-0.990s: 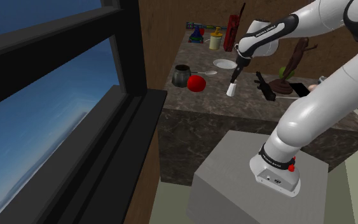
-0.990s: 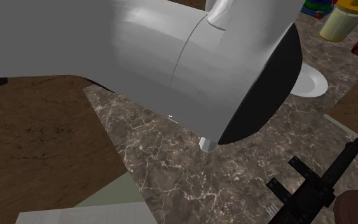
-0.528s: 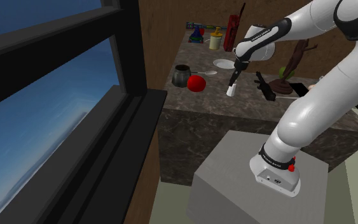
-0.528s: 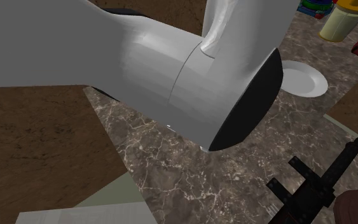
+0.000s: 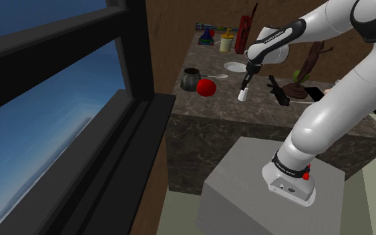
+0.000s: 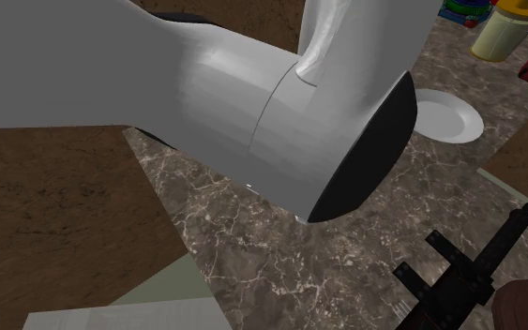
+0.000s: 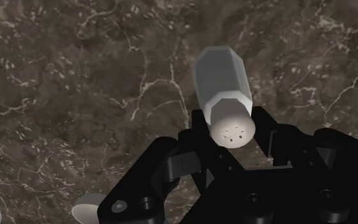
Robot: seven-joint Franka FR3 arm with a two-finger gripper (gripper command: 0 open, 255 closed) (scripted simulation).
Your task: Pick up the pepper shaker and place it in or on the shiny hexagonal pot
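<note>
Arm (image 5: 326, 120) arched over, end effector (image 5: 246, 81) pointing down.
Its black fingers (image 7: 198, 130) were closed on the capped end of the pepper shaker (image 7: 222, 79), which stood on the counter just below the end effector.

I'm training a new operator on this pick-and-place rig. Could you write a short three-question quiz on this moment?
1. True or false: the pepper shaker sits between the fingers of the gripper.
2. In the shoulder view, what lies right beside the dark pot? A) red round object B) yellow-lidded jar C) white plate
3. Fill in: the shaker's rounded cap shows small ___.
Key: 1 true; 2 A; 3 holes.
</note>
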